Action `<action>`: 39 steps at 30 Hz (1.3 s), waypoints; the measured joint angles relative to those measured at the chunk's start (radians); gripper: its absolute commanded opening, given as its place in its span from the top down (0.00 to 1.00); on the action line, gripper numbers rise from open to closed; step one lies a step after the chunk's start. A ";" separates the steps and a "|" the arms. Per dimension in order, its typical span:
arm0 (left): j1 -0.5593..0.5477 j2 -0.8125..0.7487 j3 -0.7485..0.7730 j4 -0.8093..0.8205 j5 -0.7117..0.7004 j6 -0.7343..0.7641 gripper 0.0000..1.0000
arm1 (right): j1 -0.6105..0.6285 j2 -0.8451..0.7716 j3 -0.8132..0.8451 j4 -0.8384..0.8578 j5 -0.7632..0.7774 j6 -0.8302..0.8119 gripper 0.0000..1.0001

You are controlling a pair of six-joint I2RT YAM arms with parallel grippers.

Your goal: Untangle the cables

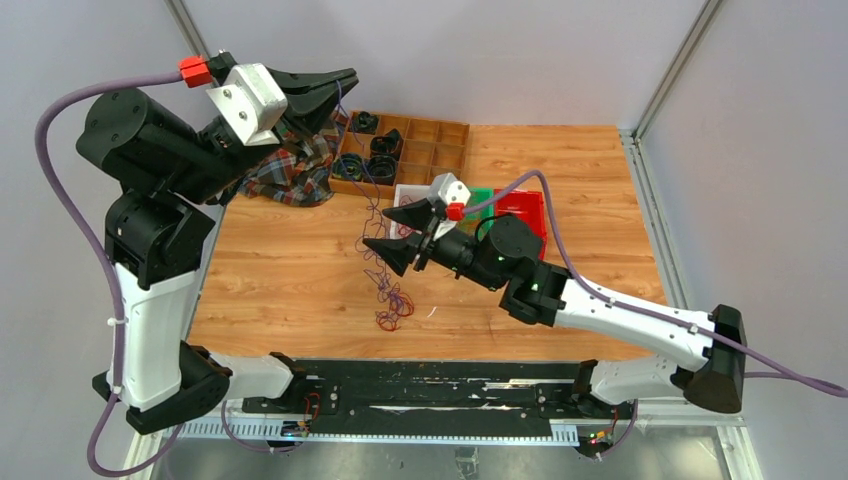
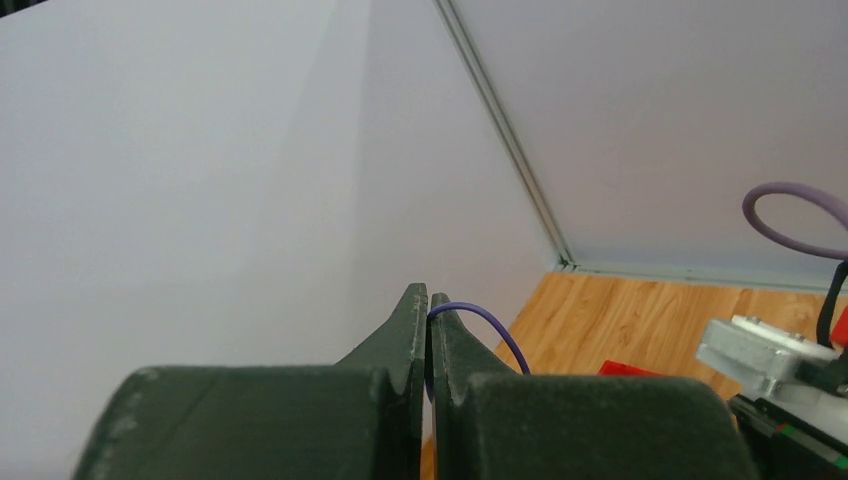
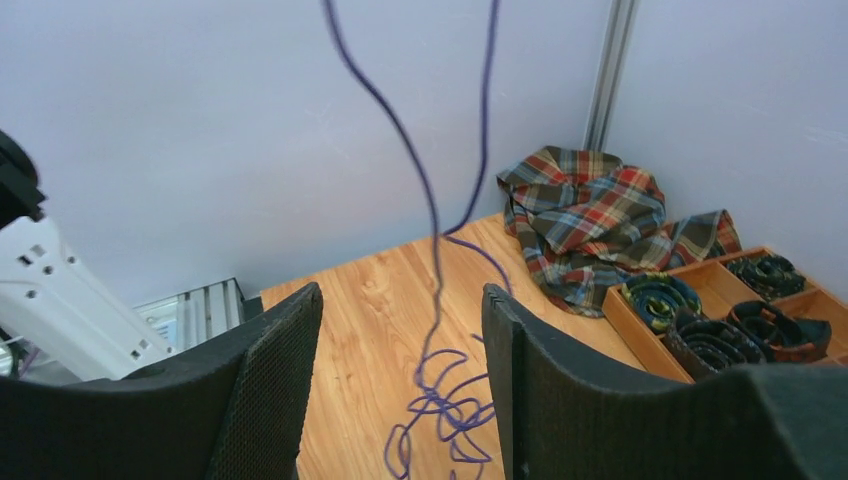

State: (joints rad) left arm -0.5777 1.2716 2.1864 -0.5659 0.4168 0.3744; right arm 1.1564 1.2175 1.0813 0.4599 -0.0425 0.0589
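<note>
Now: the cables [image 1: 388,300] lie mostly as one loose knot on the desk [image 1: 280,270], near its middle and just in front of the right tool [image 1: 380,228]. The knot is purple loops with a red cable [image 1: 387,321] curled at the near end. One purple cable [image 1: 374,200], thin and kinked, rises from the knot to the left tool [image 1: 347,80], which is raised high over a plaid cloth [image 1: 290,170] at the far-left corner. The left wrist view shows the grip: fingers pressed together, pinching the purple cable at the tips, a short arc bending out to the right. The right wrist view shows that tool spread wide, two purple strands hanging in the gap; contact with either finger cannot be told. The overhead view adds a wooden tray [image 1: 450,140] holding black coiled rings [image 1: 385,150] beyond the knot.
</note>
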 measured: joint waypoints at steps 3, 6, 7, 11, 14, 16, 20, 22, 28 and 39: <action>0.000 0.000 0.012 -0.002 0.002 -0.001 1.00 | 0.000 0.046 0.035 -0.029 0.011 0.001 0.41; 0.000 0.000 0.025 -0.004 0.007 -0.001 1.00 | 0.000 0.089 0.055 -0.039 0.011 0.005 0.40; 0.000 0.000 0.027 -0.004 0.007 -0.001 1.00 | 0.000 0.101 0.059 -0.040 0.011 0.008 0.41; 0.000 -0.005 0.028 -0.004 0.010 -0.004 1.00 | 0.000 0.157 0.078 -0.040 0.011 0.020 0.41; 0.000 -0.005 0.029 -0.005 0.013 -0.005 1.00 | 0.000 0.193 0.089 -0.038 0.018 0.029 0.43; 0.000 -0.005 0.032 -0.006 0.018 -0.008 1.00 | -0.001 0.211 0.092 -0.036 0.021 0.036 0.47; 0.000 -0.005 0.044 -0.006 0.025 -0.012 1.00 | -0.006 0.250 0.106 -0.029 0.025 0.050 0.58; 0.000 -0.005 0.051 -0.005 0.027 -0.014 1.00 | -0.009 0.263 0.108 -0.019 0.025 0.056 0.60; 0.000 0.004 0.088 -0.006 0.028 -0.033 1.00 | -0.027 0.280 0.074 0.018 0.035 0.077 0.73; 0.000 0.054 0.226 0.017 0.015 -0.055 1.00 | -0.040 0.314 -0.142 0.098 0.096 0.091 0.78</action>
State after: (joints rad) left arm -0.5777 1.3258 2.4123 -0.5488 0.4316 0.3199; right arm 1.1160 1.5311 0.9394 0.5579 0.0536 0.1501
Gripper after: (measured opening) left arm 0.018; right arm 0.222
